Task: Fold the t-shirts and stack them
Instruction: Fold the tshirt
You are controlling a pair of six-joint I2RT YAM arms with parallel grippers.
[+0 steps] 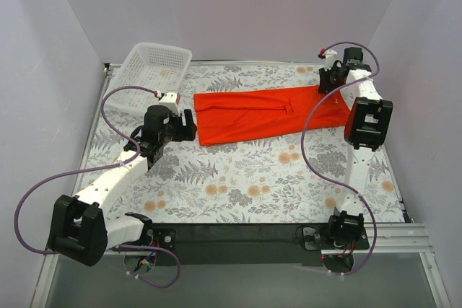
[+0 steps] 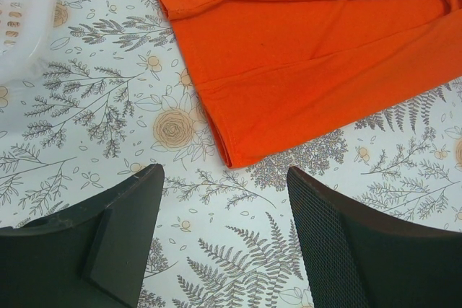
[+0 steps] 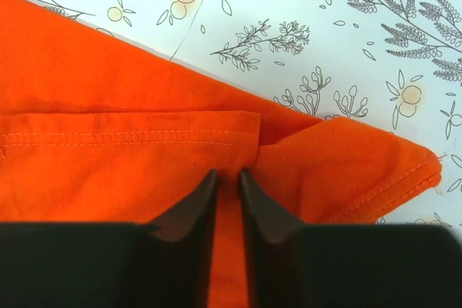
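Top external view: an orange-red t-shirt [image 1: 260, 115], folded into a long strip, lies on the far half of the floral desk [image 1: 238, 185]. Its long axis runs left to right, from left of the middle toward the far right corner. A white mesh basket [image 1: 153, 70] sits at the far left corner, apart from the cloth.

The right claw [image 1: 326, 81] is down on the strip's right end. Its wrist camera shows the jaws drawn almost together on a pinch of fabric beside a stitched hem, so it appears to be grasping the shirt.

The left claw [image 1: 189, 126] waits just off the strip's left end, released. In its wrist view the near left corner of the shirt [image 2: 303, 70] lies straight ahead of the spread jaws, close but not touching.

Only the right arm has its end of the strip, so the next fold likely depends on the left claw advancing along that axis to take its corner.
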